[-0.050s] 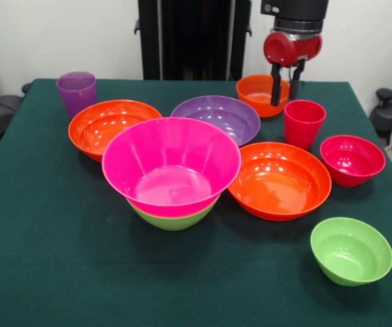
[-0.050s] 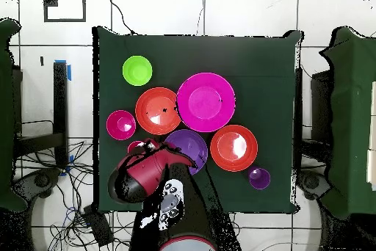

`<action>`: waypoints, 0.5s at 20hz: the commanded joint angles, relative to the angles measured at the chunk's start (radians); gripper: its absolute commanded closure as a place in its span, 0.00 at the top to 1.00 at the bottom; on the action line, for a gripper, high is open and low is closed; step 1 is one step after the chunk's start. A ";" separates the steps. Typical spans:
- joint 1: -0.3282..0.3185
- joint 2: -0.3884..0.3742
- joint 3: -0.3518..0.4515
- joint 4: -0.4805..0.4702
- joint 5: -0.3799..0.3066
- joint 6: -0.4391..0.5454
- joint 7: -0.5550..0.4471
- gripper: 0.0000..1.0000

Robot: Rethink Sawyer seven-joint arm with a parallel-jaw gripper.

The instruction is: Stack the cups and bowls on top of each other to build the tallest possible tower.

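At the table's back edge, gripper: the gripper [image 1: 285, 85] hangs from the red and black arm [image 2: 150, 175] with its two black fingers [image 1: 275, 85] spread apart, holding nothing; their tips sit at the small orange bowl, one in front of its rim.
Landmark: the small orange bowl [image 1: 258, 94], upright on the green table [image 1: 52, 259]; every place below is told from it, in the front view.
Red-pink cup: the red-pink cup [image 1: 303, 123] stands upright just in front of the landmark and a little right, close beside the fingertips, apart from them.
Purple bowl: the purple bowl [image 1: 216, 117] lies just left and in front of the landmark, empty.
Large orange bowl: the large orange bowl [image 1: 279, 180] sits well in front of the landmark, just beyond the red-pink cup.
Red-pink bowl: the red-pink bowl [image 1: 352, 159] is in front and to the right, beside the large orange bowl.
Tower: the hot pink bowl [image 1: 171, 165] is nested in a lime green bowl [image 1: 174, 219], in front and left of the landmark, before the purple bowl.
Second orange bowl: another orange bowl [image 1: 107, 125] lies far left, partly behind the hot pink one.
Purple cup: the purple cup [image 1: 76, 92] stands upright farthest left, about level with the landmark.
Small lime bowl: the small lime green bowl [image 1: 351, 250] is farthest in front, to the right, alone.
Overhead: the arm covers the landmark.
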 commanded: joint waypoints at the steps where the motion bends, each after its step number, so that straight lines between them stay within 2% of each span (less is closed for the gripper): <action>1: 0.020 0.060 -0.024 -0.062 0.014 -0.077 0.172 1.00; 5: 0.030 0.092 -0.056 -0.066 0.001 -0.132 0.184 1.00; 10: 0.043 0.119 -0.073 -0.069 0.016 -0.166 0.194 1.00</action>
